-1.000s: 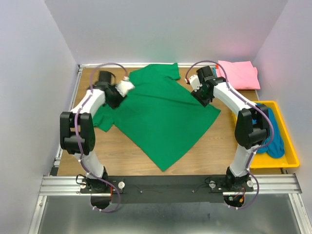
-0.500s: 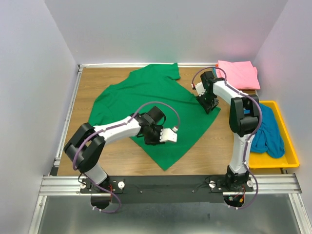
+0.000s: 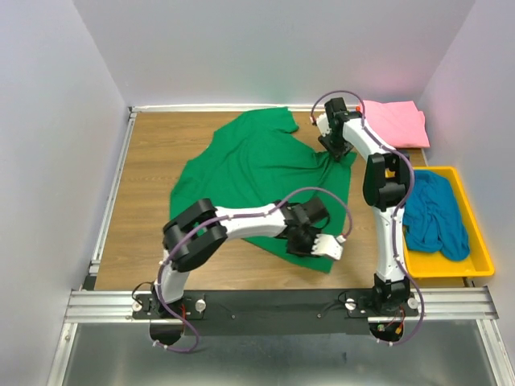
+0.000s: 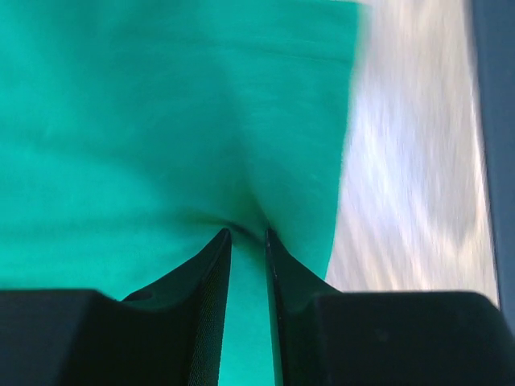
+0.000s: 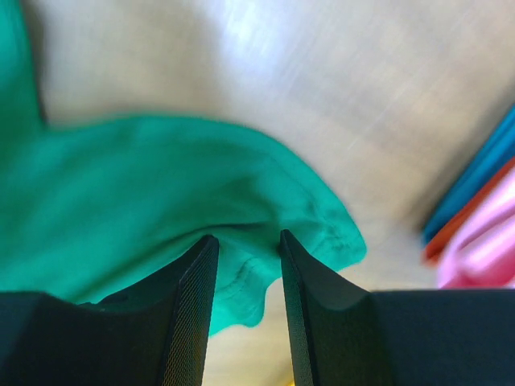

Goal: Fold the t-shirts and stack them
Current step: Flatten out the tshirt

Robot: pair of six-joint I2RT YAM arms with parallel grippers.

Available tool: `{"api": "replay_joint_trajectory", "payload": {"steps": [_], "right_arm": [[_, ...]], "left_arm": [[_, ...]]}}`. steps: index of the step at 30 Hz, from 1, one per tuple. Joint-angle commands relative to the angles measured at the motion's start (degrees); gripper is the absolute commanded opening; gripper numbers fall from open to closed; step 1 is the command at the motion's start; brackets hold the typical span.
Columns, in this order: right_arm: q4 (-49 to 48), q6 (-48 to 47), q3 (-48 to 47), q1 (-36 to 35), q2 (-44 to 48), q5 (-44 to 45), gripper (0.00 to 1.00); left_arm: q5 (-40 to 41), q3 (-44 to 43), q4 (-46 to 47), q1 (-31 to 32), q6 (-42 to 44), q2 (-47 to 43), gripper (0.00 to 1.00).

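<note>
Slipping is the main risk. The left gripper [image 4: 246, 235] pinches only a thin pucker of the green tee [image 3: 257, 161] in narrow jaws, with the cloth's edge just to their right. The right gripper [image 5: 244, 240] holds a bunched hemmed edge between slightly wider jaws. The tee lies spread between the two grippers. A quick or uneven pull would likely tug the cloth free or skew the fold.

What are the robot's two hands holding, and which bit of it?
Both pinch the green t-shirt. The left gripper has it close to its near edge; the right gripper has a bunched edge at its far right side.
</note>
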State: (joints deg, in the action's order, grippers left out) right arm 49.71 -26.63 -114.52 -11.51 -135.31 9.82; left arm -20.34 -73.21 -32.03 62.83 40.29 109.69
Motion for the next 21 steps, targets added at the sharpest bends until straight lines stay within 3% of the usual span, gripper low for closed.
{"api": "replay_joint_trajectory", "payload": {"steps": [1, 3, 7, 10, 14, 21], "right_arm": [[-3.2, -1.4, -7.2, 0.4, -9.0, -0.2, 0.45], [-3.3, -1.9, -11.5, 0.5, -10.1, -0.2, 0.45], [-3.4, -2.1, -12.0, 0.6, -6.0, -1.4, 0.49], [-3.6, -1.5, -10.3, 0.7, -1.7, -2.8, 0.53], [-3.5, 0.1, -6.2, 0.6, 5.9, -5.3, 0.62], [-0.5, 1.6, 7.7, 0.7, 19.0, -6.7, 0.66]], "left_arm": [[-8.5, -8.3, 0.2, 3.3, -3.7, 6.9, 0.31], [-10.3, -13.2, -0.4, 3.0, -4.5, 7.7, 0.32], [-14.7, -12.8, -0.6, -2.7, -5.0, 0.6, 0.36], [-17.6, -11.5, -1.1, -11.4, -5.7, -6.7, 0.38], [-15.1, -11.1, 0.1, -23.7, -8.3, -11.2, 0.38], [-6.7, -12.2, 2.4, -44.7, -12.6, -5.3, 0.38]]}}
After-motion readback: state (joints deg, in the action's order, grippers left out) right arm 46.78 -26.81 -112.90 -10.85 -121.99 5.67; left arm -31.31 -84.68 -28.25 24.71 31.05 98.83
